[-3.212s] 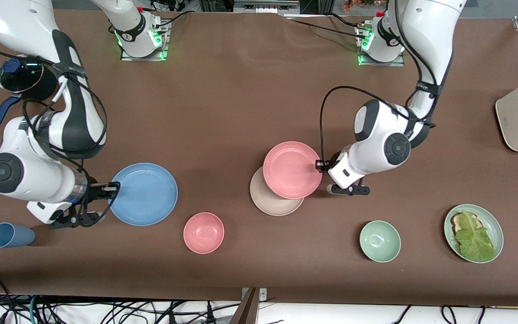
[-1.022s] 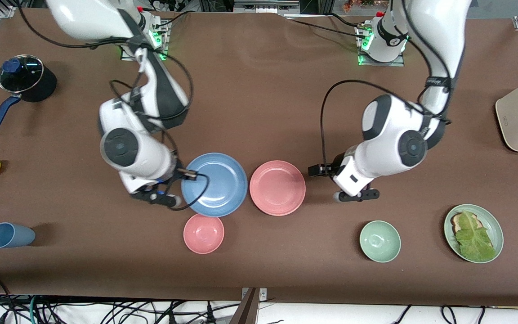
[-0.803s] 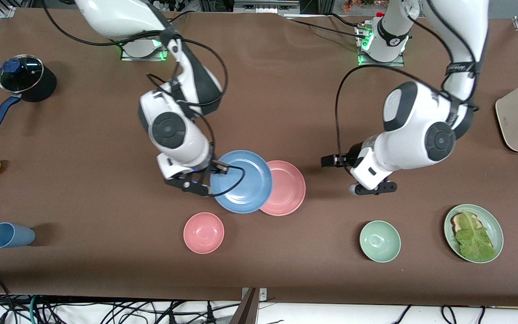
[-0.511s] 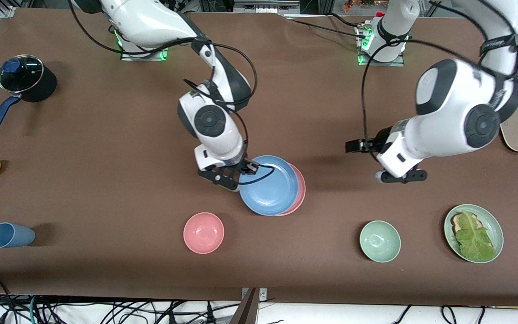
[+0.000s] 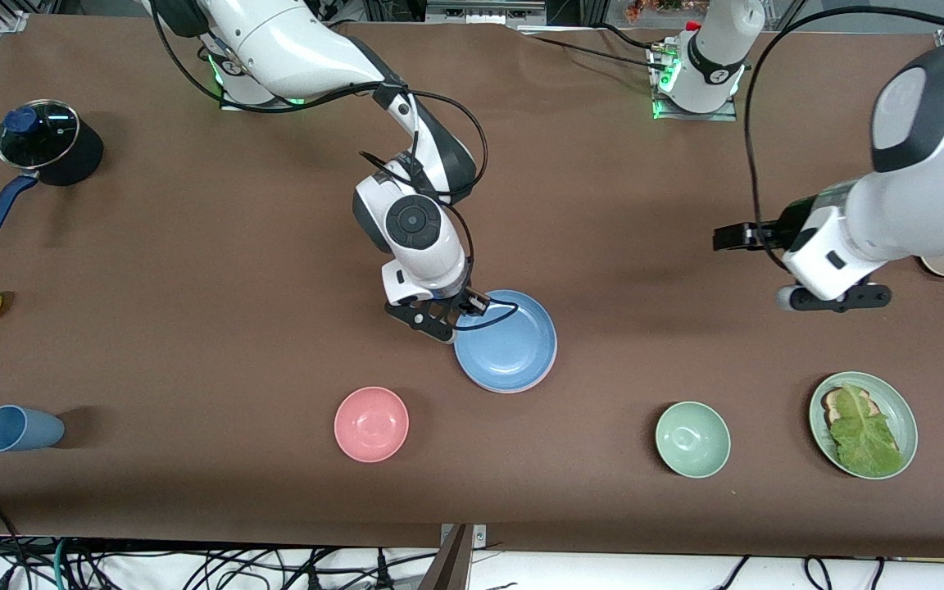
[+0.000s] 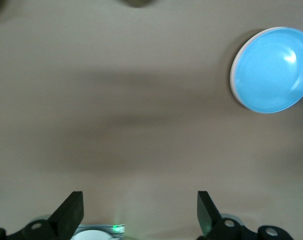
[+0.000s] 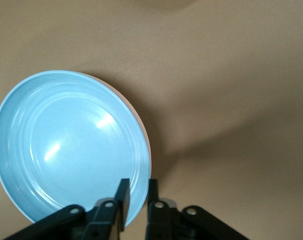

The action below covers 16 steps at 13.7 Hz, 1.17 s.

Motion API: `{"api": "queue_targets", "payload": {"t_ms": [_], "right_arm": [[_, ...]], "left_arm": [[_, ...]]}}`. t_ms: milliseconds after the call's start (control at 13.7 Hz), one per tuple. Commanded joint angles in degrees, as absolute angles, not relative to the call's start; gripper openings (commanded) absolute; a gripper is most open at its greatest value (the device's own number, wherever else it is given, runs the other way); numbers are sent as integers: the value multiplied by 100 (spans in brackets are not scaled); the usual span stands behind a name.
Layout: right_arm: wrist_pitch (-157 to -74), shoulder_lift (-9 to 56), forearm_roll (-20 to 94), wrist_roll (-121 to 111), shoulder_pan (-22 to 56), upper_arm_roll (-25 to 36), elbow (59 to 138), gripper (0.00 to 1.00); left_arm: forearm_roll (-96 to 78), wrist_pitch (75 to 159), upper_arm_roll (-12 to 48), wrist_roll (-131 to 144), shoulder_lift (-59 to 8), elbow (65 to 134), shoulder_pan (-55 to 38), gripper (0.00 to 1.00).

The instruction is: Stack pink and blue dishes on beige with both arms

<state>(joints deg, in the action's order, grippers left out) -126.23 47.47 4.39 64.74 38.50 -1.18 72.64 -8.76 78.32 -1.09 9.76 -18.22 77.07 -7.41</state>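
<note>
One blue plate [image 5: 507,342] flat atop pink (round, no long axis); right gripper [image 5: 472,305] pinching rim, left gripper [image 5: 738,238] spread.

Two glossy white arms [image 5: 923,205] with black-grey joint discs, looping black cables, green-lit bases [image 5: 693,90]; black jaws, perhaps matte.

Parked at the rim of the blue plate [image 5: 509,344] with the right hand [image 5: 472,305], on the edge toward the right arm's end of the counter [image 5: 193,246]. Stacked flush, with only a thin pale rim [image 5: 506,391] peeking out along the plate's nearer edge. Up over the counter with the left hand [image 5: 719,238], toward the left arm's end and well apart from the stack.
</note>
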Motion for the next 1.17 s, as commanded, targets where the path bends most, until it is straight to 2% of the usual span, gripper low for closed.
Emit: {"api": "queue_targets", "payload": {"t_ms": [0, 219, 803, 1095], "right_arm": [[-12613, 4773, 230, 6531, 3911, -27, 7102, 100], [-11956, 4475, -482, 6111, 3754, 52, 7075, 100], [-9636, 2736, 105, 1893, 1944, 140, 7146, 100], [-8528, 1971, 228, 627, 1731, 789, 7189, 100]], "left_arm": [[-546, 7568, -70, 292, -1679, 7655, -370, 100], [138, 7541, -18, 246, -1521, 7655, -421, 100], [141, 7585, 53, 290, -897, 7717, -466, 100], [-123, 7750, 26, 246, -844, 7620, -448, 100]]}}
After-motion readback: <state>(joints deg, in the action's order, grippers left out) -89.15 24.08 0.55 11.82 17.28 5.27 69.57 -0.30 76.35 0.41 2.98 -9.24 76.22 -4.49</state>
